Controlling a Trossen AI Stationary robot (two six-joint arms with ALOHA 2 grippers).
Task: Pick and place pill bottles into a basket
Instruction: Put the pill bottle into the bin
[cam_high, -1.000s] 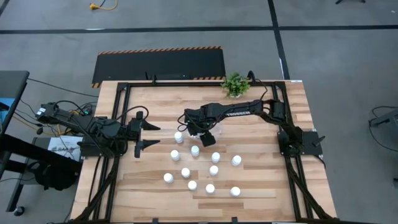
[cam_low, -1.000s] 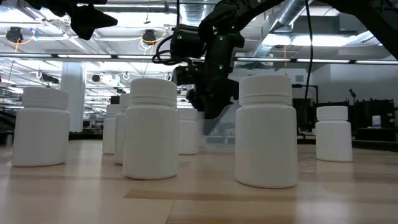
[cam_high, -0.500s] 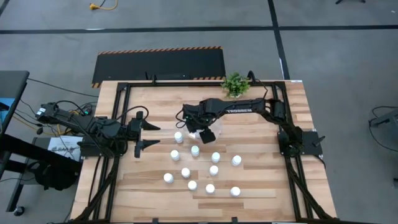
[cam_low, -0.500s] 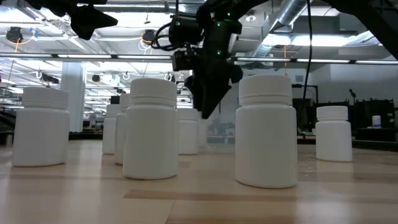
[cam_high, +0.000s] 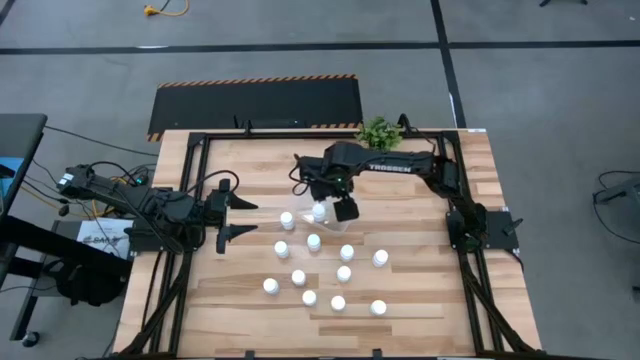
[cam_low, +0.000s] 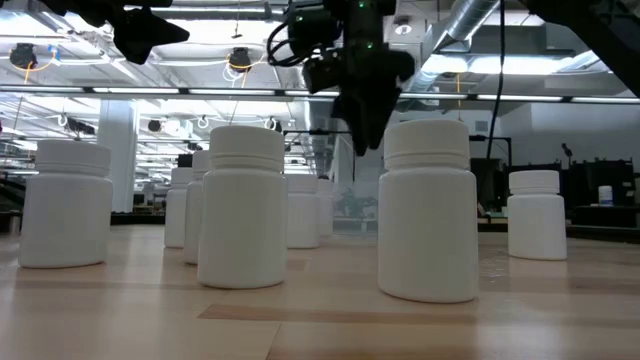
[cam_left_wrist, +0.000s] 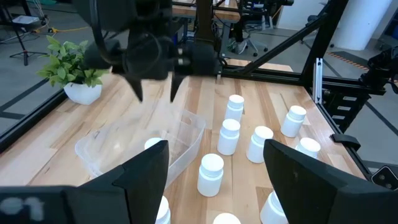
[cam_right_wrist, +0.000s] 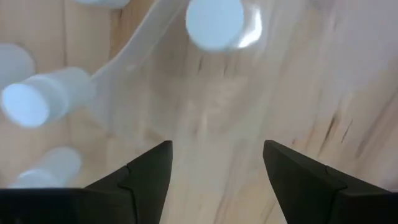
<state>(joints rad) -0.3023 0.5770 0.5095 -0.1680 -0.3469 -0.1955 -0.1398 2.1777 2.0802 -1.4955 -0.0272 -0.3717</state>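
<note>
The clear basket (cam_left_wrist: 186, 121) stands on the table's middle. One white pill bottle (cam_high: 319, 211) stands upright in it; it also shows in the right wrist view (cam_right_wrist: 214, 22) and the left wrist view (cam_left_wrist: 152, 144). Several more pill bottles (cam_high: 314, 241) stand upright on the wood nearer the front edge. My right gripper (cam_left_wrist: 155, 93) hangs open and empty above the basket, fingers pointing down; it also shows in the low view (cam_low: 365, 130). My left gripper (cam_high: 235, 218) is open and empty at the table's left, level, pointing toward the basket.
A small green potted plant (cam_high: 378, 135) stands at the far edge, just behind the right arm. A black frame (cam_high: 200, 180) runs round the table top. In the low view the nearest bottles (cam_low: 427, 210) stand large in front.
My right gripper has risen out of the basket and drawn a little toward the table's far right. A bottle now shows standing in the basket where the gripper was. My left arm has kept still.
</note>
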